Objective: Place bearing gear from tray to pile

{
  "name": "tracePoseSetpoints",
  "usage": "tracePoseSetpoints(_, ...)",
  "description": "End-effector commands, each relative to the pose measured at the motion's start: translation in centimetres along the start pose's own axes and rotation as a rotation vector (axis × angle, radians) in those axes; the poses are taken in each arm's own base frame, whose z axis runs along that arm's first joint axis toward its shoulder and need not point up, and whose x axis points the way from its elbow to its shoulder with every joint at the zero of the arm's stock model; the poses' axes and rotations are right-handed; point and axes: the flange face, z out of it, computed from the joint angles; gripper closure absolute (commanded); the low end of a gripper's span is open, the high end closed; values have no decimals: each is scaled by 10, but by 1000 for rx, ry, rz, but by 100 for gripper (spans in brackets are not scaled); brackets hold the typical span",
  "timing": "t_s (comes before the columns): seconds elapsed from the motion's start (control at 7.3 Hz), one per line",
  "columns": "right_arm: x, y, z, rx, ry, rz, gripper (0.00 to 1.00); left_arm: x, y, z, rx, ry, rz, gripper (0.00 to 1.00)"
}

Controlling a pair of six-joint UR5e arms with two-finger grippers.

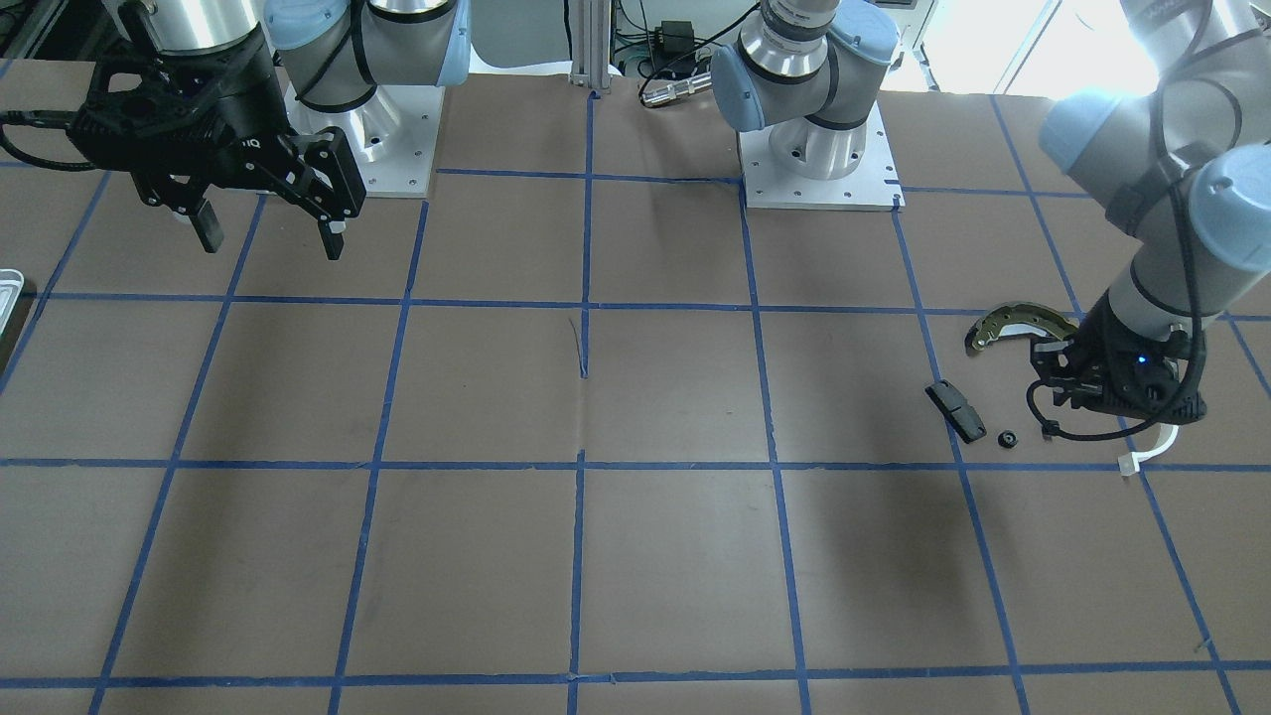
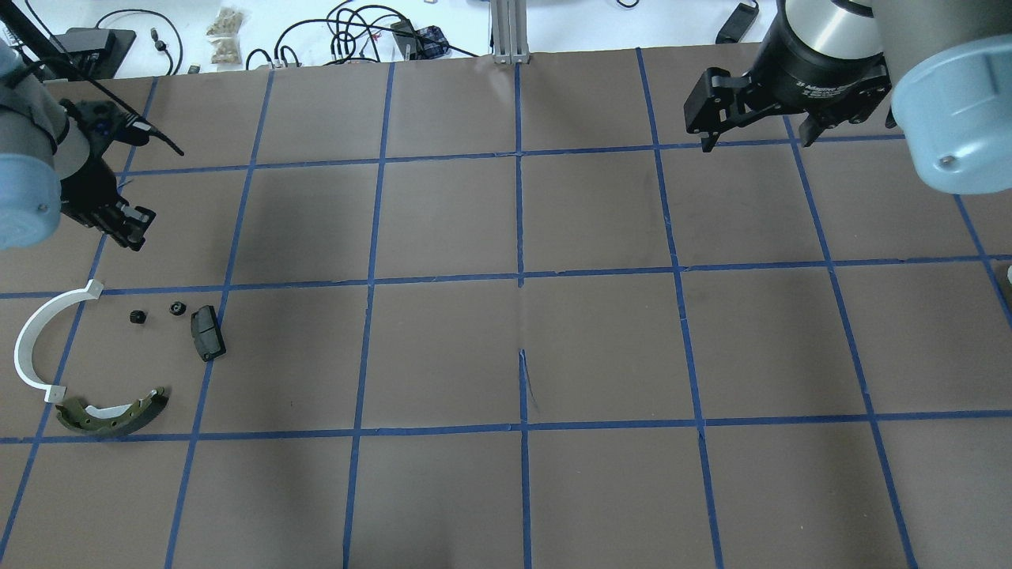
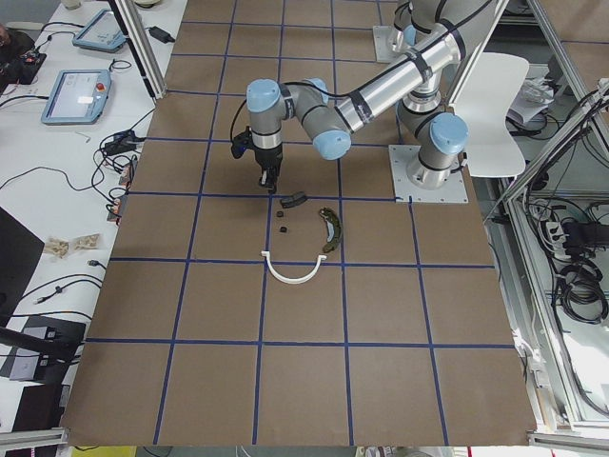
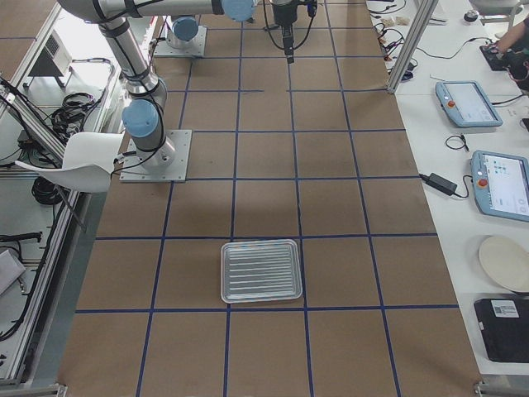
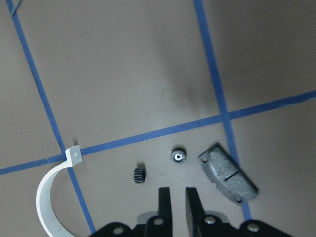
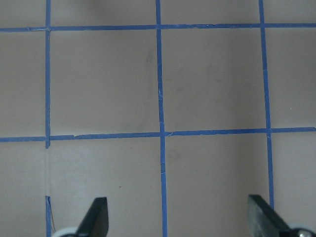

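The silvery tray (image 4: 260, 270) lies flat and looks empty; only its edge (image 1: 8, 288) shows in the front view. The pile holds an olive brake shoe (image 2: 115, 415), a white half-ring (image 2: 39, 340), a black block (image 2: 207, 332) and two small black gears (image 2: 138, 317) (image 2: 176, 308). In the left wrist view the gears (image 5: 139, 175) (image 5: 178, 156) lie just ahead of the fingertips. My left gripper (image 5: 177, 197) hovers over the pile, its fingers nearly together and holding nothing. My right gripper (image 6: 180, 215) is wide open and empty above bare table.
The brown table carries a blue tape grid. The two arm bases (image 1: 819, 159) stand at the robot's edge. Cables and devices (image 2: 371, 32) lie beyond the far edge. In the front view my right gripper (image 1: 268, 233) hangs near the tray's side.
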Motion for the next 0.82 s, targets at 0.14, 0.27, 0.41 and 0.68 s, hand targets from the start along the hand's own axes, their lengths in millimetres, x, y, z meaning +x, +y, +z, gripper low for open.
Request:
tracePoseSetpoints(0.14, 0, 0, 0, 1, 0, 0, 0, 147, -49, -130, 1, 121, -137, 9)
tracePoseSetpoints(0.27, 0, 0, 0, 1, 0, 0, 0, 175, -52, -141, 21, 190, -146, 0)
tracePoseSetpoints(0.41, -1, 0, 0, -1, 0, -1, 0, 185, -50, -138, 10, 195, -136, 0)
tracePoseSetpoints(0.68, -1, 0, -1, 2, 0, -1, 0, 225, -39, -158, 16, 176, -171, 0)
